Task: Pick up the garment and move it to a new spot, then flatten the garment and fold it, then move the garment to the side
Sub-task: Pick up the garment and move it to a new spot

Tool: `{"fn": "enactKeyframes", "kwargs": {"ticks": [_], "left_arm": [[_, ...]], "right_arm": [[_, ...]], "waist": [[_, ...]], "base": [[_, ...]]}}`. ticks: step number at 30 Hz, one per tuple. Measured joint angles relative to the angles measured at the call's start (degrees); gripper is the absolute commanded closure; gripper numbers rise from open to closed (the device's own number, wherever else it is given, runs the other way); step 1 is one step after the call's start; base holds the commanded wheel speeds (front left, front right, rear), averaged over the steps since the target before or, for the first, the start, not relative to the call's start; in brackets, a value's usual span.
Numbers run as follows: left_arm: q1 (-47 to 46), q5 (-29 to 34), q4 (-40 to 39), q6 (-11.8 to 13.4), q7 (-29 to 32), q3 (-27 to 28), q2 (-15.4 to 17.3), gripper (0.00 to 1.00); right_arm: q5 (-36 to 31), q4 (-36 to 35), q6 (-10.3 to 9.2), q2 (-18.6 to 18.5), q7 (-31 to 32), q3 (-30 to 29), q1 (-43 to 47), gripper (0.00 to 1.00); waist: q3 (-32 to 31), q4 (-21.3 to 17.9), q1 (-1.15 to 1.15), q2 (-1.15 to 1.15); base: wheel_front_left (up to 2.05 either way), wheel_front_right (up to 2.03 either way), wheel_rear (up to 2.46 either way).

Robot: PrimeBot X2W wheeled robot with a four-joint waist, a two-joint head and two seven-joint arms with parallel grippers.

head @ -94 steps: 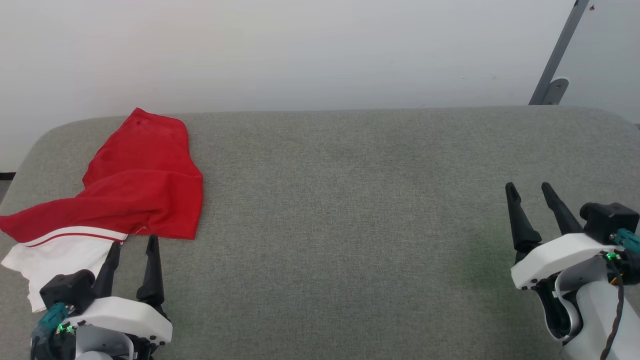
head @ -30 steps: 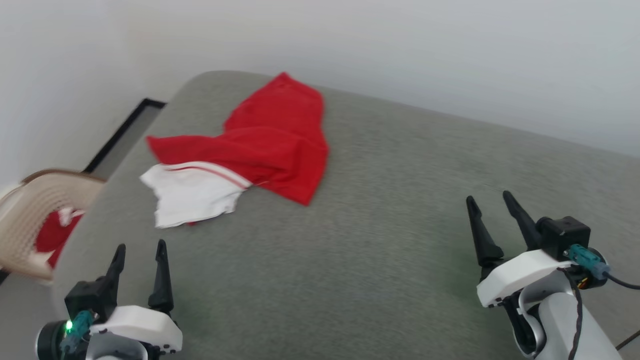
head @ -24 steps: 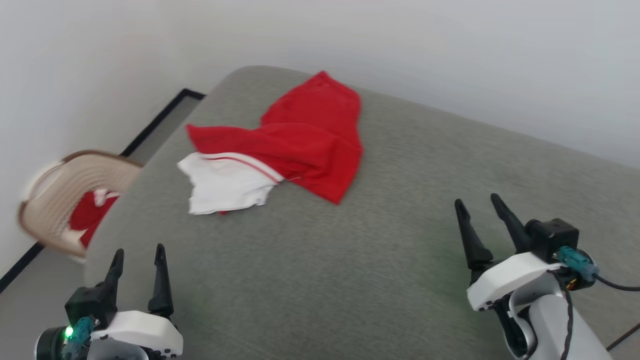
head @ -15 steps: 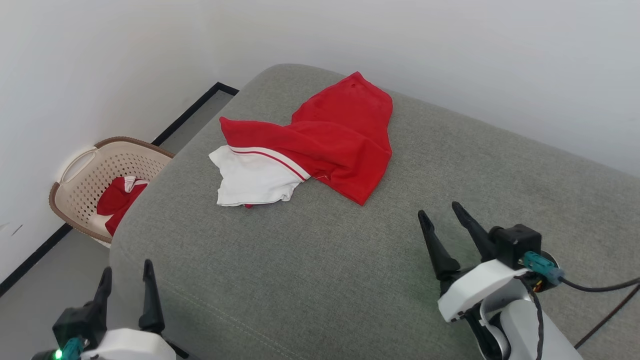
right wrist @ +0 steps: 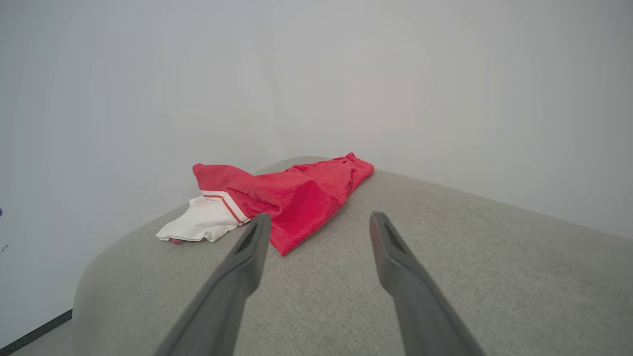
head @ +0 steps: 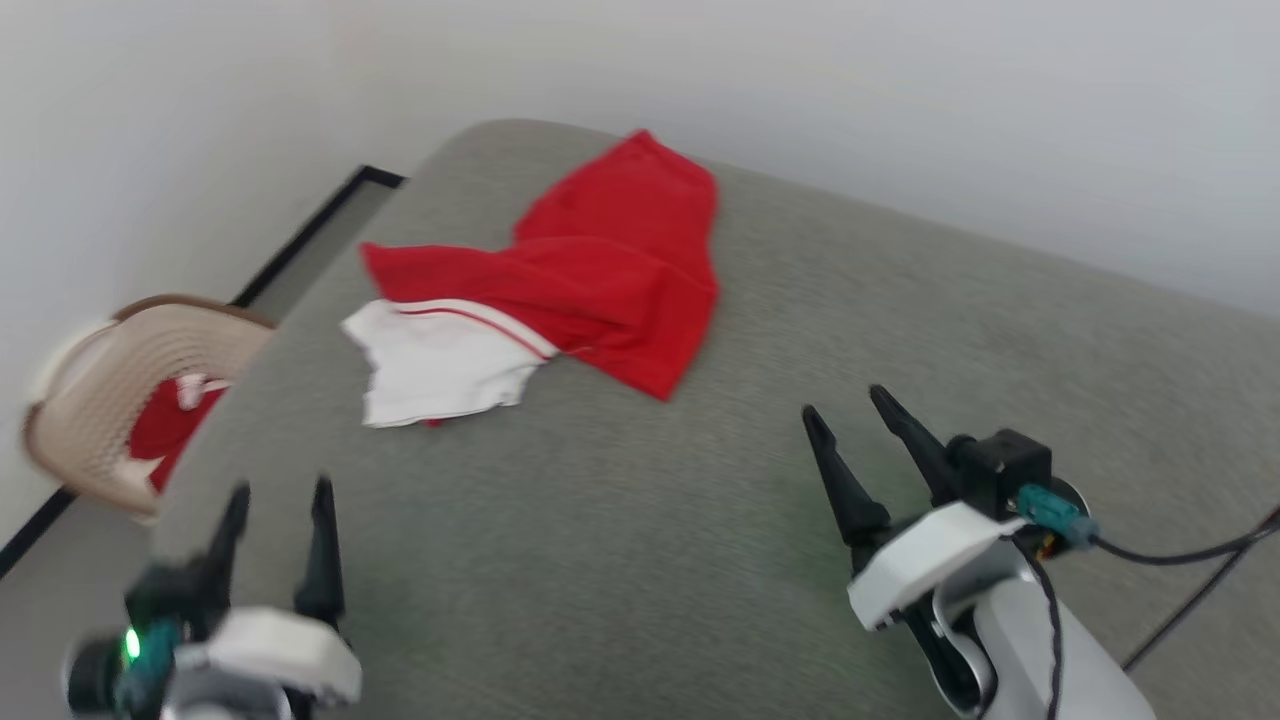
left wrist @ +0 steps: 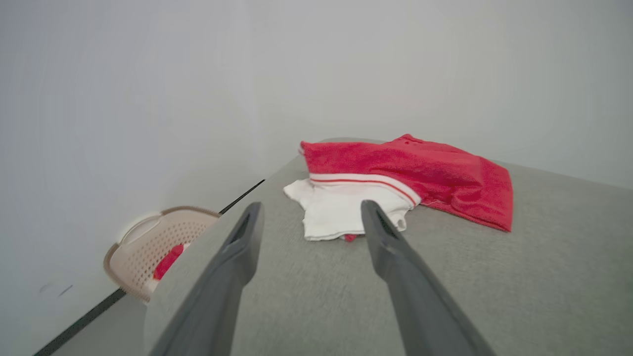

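two pincers spread wide, one red garment [head: 610, 280] on the cushion
the garment lies crumpled near the far left corner of the grey cushion [head: 700, 580], white end toward the edge. the left pincer [head: 280, 490] and the right pincer [head: 845, 403] hold nothing and are well apart from it. a tan basket [head: 90, 400] with red cloth sits beside the cushion.

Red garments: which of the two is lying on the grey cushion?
The larger garment with the white end panel, spread on the cushion. The other red cloth is bunched inside the beige basket beside it.
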Motion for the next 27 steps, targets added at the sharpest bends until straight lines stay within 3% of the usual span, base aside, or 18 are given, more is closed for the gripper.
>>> {"fn": "enactKeyframes", "kwargs": {"ticks": [7, 14, 21, 27], "left_arm": [[-15.1, -1.6, 8.2, -0.7, 0.2, -5.4, 9.3, 0.0], [-31.9, -14.1, 17.6, -0.9, 5.9, -21.3, 20.4, 0.0], [-40.1, -29.4, 26.2, -0.9, 24.3, -33.0, 28.1, 0.0], [-42.0, -40.4, 28.6, -0.9, 36.6, -38.0, 34.7, 0.0]], "right_arm": [[-0.4, -0.9, 0.0, 0.2, 0.0, 0.1, -3.5, 0.0], [-1.8, -1.8, 0.0, -0.3, 0.0, -0.4, -6.1, 0.0], [-2.4, -3.2, 0.0, 0.4, 0.0, -0.7, -8.8, 0.0], [-2.4, -4.8, 0.0, 1.3, 0.0, -0.1, -10.1, 0.0]], "waist": [[3.5, -7.6, 0.0, 0.0], [9.7, -15.1, 0.0, 0.0], [14.9, -22.0, 0.0, 0.0], [18.6, -26.7, 0.0, 0.0]], "base": [[0.0, 0.0, 0.0], [0.0, 0.0, 0.0], [0.0, 0.0, 0.0], [0.0, 0.0, 0.0]]}}
